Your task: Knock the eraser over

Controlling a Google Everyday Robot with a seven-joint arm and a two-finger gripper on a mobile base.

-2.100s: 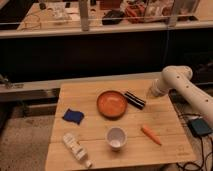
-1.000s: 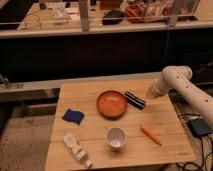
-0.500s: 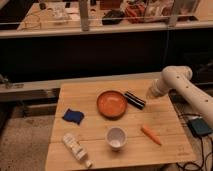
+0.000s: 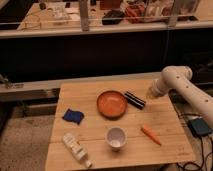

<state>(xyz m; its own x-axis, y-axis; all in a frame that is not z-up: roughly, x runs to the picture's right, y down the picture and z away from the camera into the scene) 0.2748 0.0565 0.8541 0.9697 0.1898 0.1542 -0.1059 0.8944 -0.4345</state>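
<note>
A pale wooden worktop [image 4: 165,125] is seen from above and in front. Near its back edge sits a shallow orange bowl [image 4: 112,104]. The eraser [image 4: 135,99], a small black block with a thin pale stripe, rests at an angle just beside the bowl's right rim. Whether it touches the rim cannot be told.

The robot's white arm [image 4: 182,87] reaches in from the right. The gripper [image 4: 151,93] hangs at the arm's lower end, near the eraser's right side and apart from it. Whether the gripper is wide or narrow cannot be told.

Nearer the front are a blue cloth [image 4: 73,116] at the left, a white cup [image 4: 116,136] in the middle, a carrot [image 4: 150,134] at the right, and a white bottle [image 4: 75,147] lying on its side at the front left corner.

Over the last two seconds nothing has visibly changed. The arm is in the same pose and the eraser is in the same place, at the same angle. The knock therefore seems not yet made. The arm appears paused beside its target, and a short push leftward would probably pass over the block.
</note>
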